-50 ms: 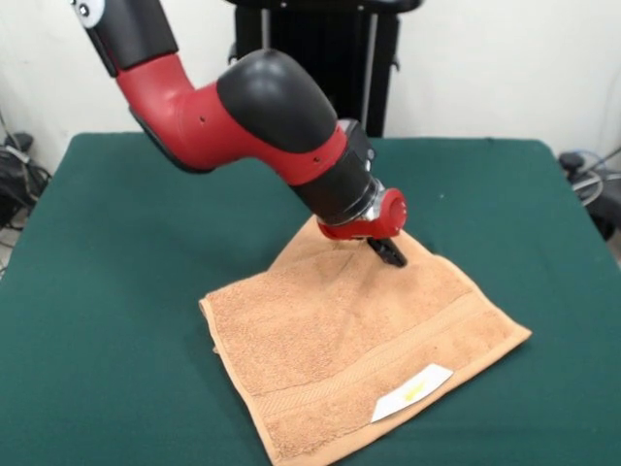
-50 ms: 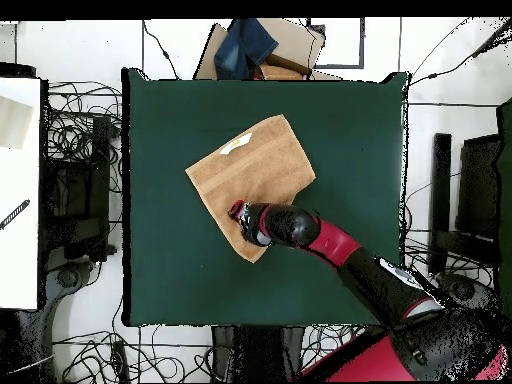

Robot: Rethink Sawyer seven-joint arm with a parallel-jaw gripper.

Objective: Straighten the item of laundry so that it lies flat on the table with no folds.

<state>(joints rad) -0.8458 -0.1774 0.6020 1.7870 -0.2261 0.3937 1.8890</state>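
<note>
On a wide dark green table (image 1: 116, 252), an orange-tan towel (image 1: 330, 359) lies near the middle, mostly flat, while the red arm's gripper (image 1: 390, 251) presses its far edge, probably to spread it; the gripper is shut.

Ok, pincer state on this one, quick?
Pincer: down on the towel near its far edge; shut.

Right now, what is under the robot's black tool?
The orange towel lies under the tool, spread on the green table. The tool's tip sits low over the towel's far part. The arm covers some towel, so any folds there are hidden.
</note>
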